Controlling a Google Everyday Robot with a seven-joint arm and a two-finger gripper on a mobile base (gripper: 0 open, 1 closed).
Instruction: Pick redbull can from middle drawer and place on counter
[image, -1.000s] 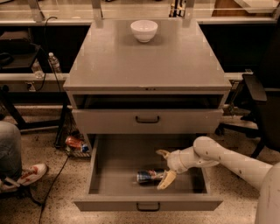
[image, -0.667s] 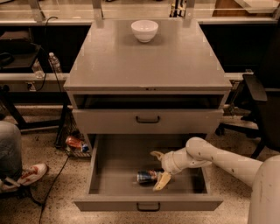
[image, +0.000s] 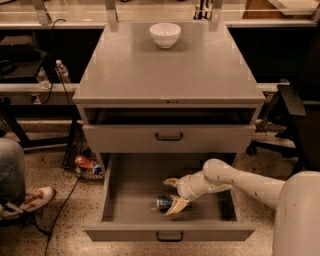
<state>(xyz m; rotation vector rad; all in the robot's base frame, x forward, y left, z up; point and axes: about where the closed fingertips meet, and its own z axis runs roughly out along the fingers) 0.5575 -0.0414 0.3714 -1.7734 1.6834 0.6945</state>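
The redbull can (image: 162, 202) lies on its side on the floor of the pulled-out middle drawer (image: 127, 186), near its front middle. My gripper (image: 173, 194) is inside this drawer, reaching in from the right on the white arm (image: 235, 180). It is open. One tan fingertip (image: 170, 181) is behind the can and the other (image: 176, 206) lies at the can's right end. The counter (image: 165, 70) is the flat grey top of the cabinet, above.
A white bowl (image: 165, 34) stands at the back middle of the counter. A shut drawer front (image: 168, 137) sits above the open one. An orange-red bottle-like object (image: 86, 163) lies in a wire basket at the left, beside a person's leg and shoe (image: 20, 197). A dark chair (image: 295, 115) stands at the right.
My gripper has moved left along the drawer floor and now stands closer around the can's right end. The can has not moved.
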